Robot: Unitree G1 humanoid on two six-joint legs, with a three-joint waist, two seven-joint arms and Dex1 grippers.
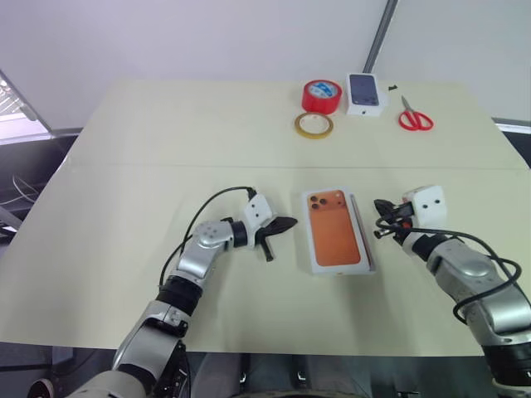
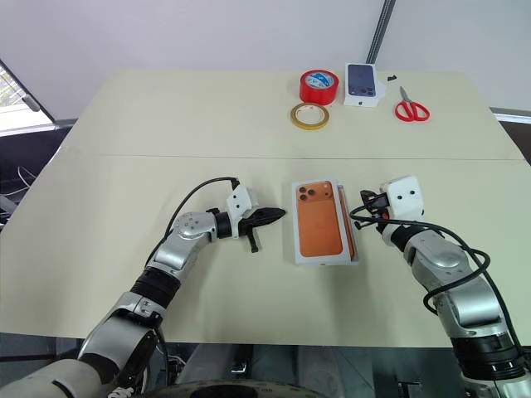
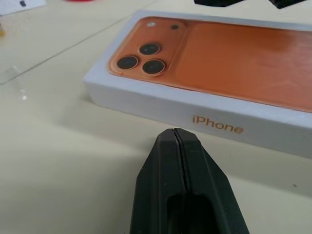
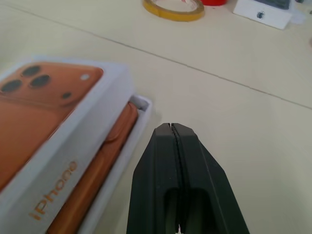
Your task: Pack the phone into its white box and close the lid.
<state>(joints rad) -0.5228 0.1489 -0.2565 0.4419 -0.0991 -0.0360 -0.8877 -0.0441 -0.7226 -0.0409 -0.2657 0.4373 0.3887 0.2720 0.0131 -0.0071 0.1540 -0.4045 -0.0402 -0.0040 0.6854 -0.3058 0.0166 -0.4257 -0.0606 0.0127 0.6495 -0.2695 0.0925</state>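
- I see the lid (image 1: 337, 229), a white rectangular box top printed with an orange phone picture and "iPhone" on its side wall, lying mid-table, sitting skewed over the white box (image 4: 127, 142), a shallow white tray whose rim sticks out along the lid's right side.
- The phone (image 4: 100, 175), a slim orange-copper handset, lies in that tray; only its edge shows beside the lid. The lid is not seated square.
- Left gripper (image 1: 284, 223), black two-fingered: fingers pressed together, empty, pointing at the lid's left side, near but apart.
- Right gripper (image 1: 382, 207): fingers likewise pressed together, empty, just right of the tray, not touching.
- Far table edge: red tape roll (image 1: 321, 95), yellow tape ring (image 1: 314, 125), small white box printed with a dark phone (image 1: 364, 93), red-handled scissors (image 1: 413, 118).
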